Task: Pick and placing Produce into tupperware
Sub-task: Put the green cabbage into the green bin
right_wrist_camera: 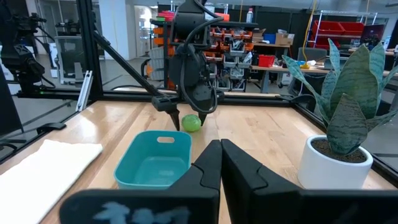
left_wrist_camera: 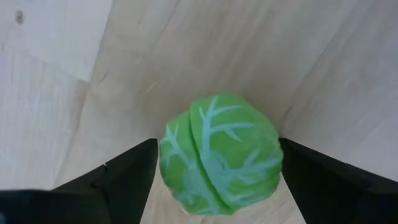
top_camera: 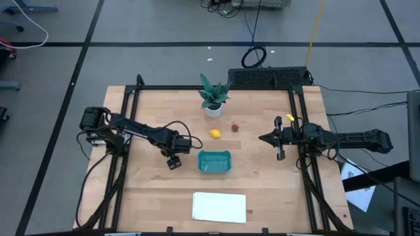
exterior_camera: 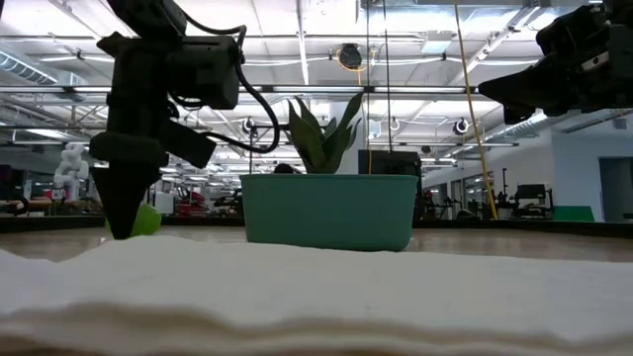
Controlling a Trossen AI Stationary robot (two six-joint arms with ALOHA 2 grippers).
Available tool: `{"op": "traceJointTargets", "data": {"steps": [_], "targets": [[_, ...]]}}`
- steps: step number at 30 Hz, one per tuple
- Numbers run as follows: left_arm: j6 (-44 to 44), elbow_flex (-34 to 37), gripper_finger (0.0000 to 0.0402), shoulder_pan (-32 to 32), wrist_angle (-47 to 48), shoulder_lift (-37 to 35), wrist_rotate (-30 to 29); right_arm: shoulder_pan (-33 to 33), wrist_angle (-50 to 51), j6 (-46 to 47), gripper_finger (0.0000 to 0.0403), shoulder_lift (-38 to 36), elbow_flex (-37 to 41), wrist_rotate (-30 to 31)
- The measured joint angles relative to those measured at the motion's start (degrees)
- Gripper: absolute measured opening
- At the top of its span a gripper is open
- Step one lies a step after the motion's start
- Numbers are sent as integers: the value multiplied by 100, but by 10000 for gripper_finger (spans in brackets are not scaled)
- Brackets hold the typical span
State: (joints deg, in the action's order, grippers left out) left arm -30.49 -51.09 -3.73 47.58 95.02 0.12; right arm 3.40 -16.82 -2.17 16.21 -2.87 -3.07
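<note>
The round light-green produce piece (left_wrist_camera: 217, 155) rests on the wood table just left of the teal tupperware (top_camera: 214, 161). My left gripper (left_wrist_camera: 219, 180) points down over it, open, one finger on each side of the piece, close to its flanks. The green piece also shows in the low view (exterior_camera: 148, 221) and the right wrist view (right_wrist_camera: 191, 122). The yellow lemon-like piece (top_camera: 214, 134) and the small dark red piece (top_camera: 234, 128) lie beyond the tupperware. My right gripper (top_camera: 262, 138) waits shut and level at the table's right, holding nothing.
A spiky green plant in a white pot (top_camera: 213, 98) stands at the far middle of the table. A white flat sheet (top_camera: 219, 206) lies near the front edge. Black frame rails run along the table's left and right sides.
</note>
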Motion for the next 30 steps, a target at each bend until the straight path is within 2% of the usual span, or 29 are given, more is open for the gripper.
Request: {"op": "traceJointTargets", "data": {"steps": [14, 17, 24, 30], "targets": [[454, 0, 210, 20, 22, -16, -19, -2, 0, 0, 0, 0, 0, 0], [477, 0, 212, 54, 38, -26, -18, 0, 0, 0, 0, 0, 0, 1], [832, -251, 248, 140, 409, -22, -17, -1, -1, 0, 0, 0, 0, 1], [1308, -697, 237, 211, 814, -22, -20, -1, -1, 0, 0, 0, 0, 0]]}}
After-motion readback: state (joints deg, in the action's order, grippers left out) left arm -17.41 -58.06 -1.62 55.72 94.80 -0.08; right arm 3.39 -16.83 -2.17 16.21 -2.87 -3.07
